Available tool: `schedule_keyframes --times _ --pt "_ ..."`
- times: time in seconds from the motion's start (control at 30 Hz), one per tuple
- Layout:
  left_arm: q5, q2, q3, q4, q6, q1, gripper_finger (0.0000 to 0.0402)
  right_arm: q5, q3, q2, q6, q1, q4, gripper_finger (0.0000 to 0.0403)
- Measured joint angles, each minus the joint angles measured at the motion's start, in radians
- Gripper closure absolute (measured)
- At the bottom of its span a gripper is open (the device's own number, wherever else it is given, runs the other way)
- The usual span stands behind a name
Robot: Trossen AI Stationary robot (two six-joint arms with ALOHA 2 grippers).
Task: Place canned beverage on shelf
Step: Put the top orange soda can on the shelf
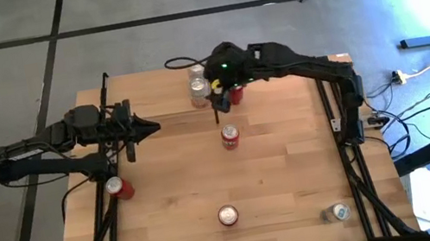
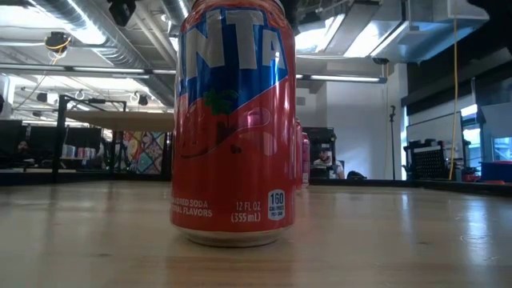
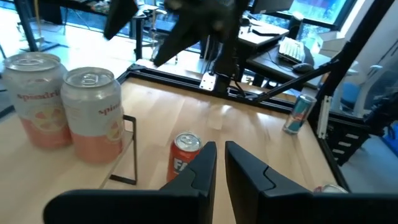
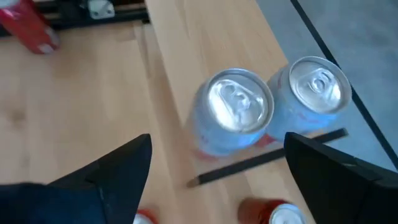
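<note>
Now two pale cans [image 4: 239, 112] stand upright on shelf [image 1: 190, 76]; right gripper [image 4: 217, 168] jaws released.

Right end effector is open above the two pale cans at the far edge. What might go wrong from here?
1. The two pale cans touch, so the right end effector, open above them, may knock one while moving away.
2. The outer can sits near the shelf edge; a nudge might send it off.
3. A red can stands close beside that arm and may get clipped.
</note>
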State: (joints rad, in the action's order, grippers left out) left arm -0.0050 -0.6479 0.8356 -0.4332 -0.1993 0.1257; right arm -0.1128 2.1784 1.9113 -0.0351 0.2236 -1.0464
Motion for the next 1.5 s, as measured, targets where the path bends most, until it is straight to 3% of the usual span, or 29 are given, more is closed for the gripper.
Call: schedule_keyframes --times 0.33,0.53,0.77,0.93,1.03,1.23,1.4,1.5 --pt "-0.055 -0.018 0.000 -0.010 -0.001 0.000 0.0367 -0.135 0.000 -0.115 0.087 -0.013 -0.305 0.0049" --pt "-0.094 -0.066 0.000 -0.002 -0.016 0.000 0.0303 -0.171 -0.084 -0.182 0.035 0.010 -0.298 0.0049" --pt "-0.171 -0.111 0.000 0.048 -0.059 0.000 0.0209 -0.019 -0.541 -0.412 -0.049 0.153 0.048 0.0049" --pt "-0.215 -0.126 0.000 0.054 -0.059 -0.001 0.0175 0.044 -0.824 -0.521 -0.043 0.253 0.336 0.0049" --pt "-0.210 -0.135 0.000 0.070 -0.105 -0.002 0.0169 0.076 -0.881 -0.524 0.000 0.271 0.353 0.0049" --pt "-0.052 -0.198 0.002 0.189 -0.106 -0.035 0.0168 0.290 -0.894 -0.531 0.005 0.219 0.345 0.0049" --pt "-0.052 -0.294 0.001 0.192 -0.112 -0.117 0.0168 0.341 -0.911 -0.534 -0.030 0.091 0.352 0.0049" --pt "-0.069 -0.354 0.001 0.199 -0.109 -0.146 0.0168 0.314 -0.942 -0.534 -0.037 0.016 0.379 0.0049"
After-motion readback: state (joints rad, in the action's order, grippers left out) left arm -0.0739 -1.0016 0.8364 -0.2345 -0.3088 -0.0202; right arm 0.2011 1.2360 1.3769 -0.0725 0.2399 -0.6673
